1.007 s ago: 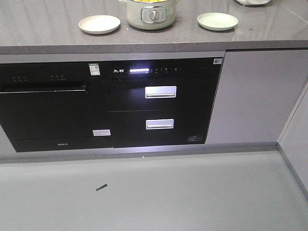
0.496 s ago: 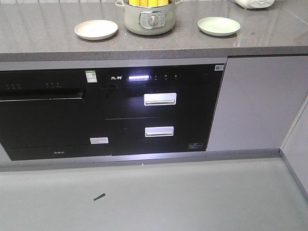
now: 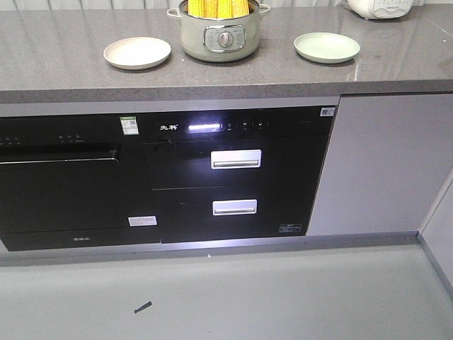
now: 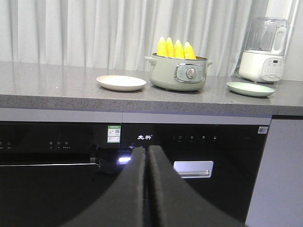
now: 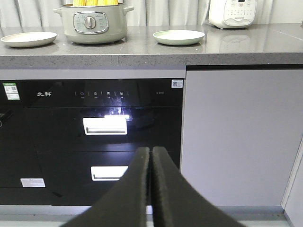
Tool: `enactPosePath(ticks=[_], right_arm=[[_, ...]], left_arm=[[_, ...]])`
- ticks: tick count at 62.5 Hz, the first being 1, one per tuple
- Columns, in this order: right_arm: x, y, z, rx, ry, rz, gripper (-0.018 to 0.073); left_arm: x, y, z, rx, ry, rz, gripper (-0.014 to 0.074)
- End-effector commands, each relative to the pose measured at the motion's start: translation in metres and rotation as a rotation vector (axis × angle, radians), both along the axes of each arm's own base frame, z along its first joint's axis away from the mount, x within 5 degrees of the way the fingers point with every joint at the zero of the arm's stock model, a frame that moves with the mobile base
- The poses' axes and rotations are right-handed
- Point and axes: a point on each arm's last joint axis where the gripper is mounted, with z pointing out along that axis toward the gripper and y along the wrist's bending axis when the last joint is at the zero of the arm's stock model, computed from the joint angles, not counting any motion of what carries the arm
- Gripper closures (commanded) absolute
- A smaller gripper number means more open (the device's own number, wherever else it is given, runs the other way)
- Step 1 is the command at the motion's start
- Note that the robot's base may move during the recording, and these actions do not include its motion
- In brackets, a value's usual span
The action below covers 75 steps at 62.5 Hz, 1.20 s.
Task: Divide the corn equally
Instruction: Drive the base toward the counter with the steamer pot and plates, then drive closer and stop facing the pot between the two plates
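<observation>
Several yellow corn (image 4: 176, 48) cobs stand upright in a pale green pot (image 3: 220, 37) on the grey counter (image 3: 64, 67); the corn (image 3: 218, 8) also shows in the front view and the corn (image 5: 97, 3) tops in the right wrist view. A cream plate (image 3: 137, 52) lies left of the pot, a pale green plate (image 3: 326, 47) right of it. My left gripper (image 4: 147, 150) is shut with nothing in it, low in front of the black appliances. My right gripper (image 5: 151, 149) is shut and empty too, well below the counter.
Black built-in appliances (image 3: 233, 177) with two silver drawer handles (image 3: 236, 159) fill the counter front; a grey cabinet door (image 3: 382, 166) is to their right. A white blender appliance (image 4: 265, 52) stands at the counter's far right. A small dark scrap (image 3: 143, 307) lies on the grey floor.
The front view has shifted: the counter, pot and plates now sit lower in the frame, and more of the corn in the pot shows.
</observation>
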Motion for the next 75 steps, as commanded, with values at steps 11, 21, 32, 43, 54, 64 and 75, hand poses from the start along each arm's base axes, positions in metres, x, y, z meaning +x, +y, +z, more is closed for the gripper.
enactPosePath(ticks=[11, 21, 32, 43, 54, 64, 75], right_arm=[[0.0015, -0.0034, -0.0007, -0.005, -0.018, -0.037, 0.0565], [0.0015, -0.0034, -0.0007, -0.005, -0.018, -0.037, 0.0565], [0.0015, -0.0034, -0.0007, -0.005, -0.018, -0.037, 0.0565], [0.0015, -0.0034, -0.0007, -0.005, -0.018, -0.037, 0.0565], [0.0015, -0.0034, -0.0007, -0.005, -0.018, -0.037, 0.0565], [0.0015, -0.0034, -0.0007, -0.005, -0.018, -0.037, 0.0565], [0.0015, -0.0034, -0.0007, -0.005, -0.018, -0.037, 0.0565]], left_arm=[[0.0007, -0.0037, 0.0035, -0.012, -0.031, -0.042, 0.0603], [0.0007, -0.0037, 0.0035, -0.012, -0.031, -0.042, 0.0603], [0.0007, -0.0037, 0.0035, -0.012, -0.031, -0.042, 0.0603], [0.0007, -0.0037, 0.0035, -0.012, -0.031, -0.042, 0.0603], [0.0007, -0.0037, 0.0035, -0.012, -0.031, -0.042, 0.0603], [0.0007, -0.0037, 0.0035, -0.012, -0.031, -0.042, 0.0603], [0.0007, -0.0037, 0.0035, -0.012, -0.031, -0.042, 0.0603]])
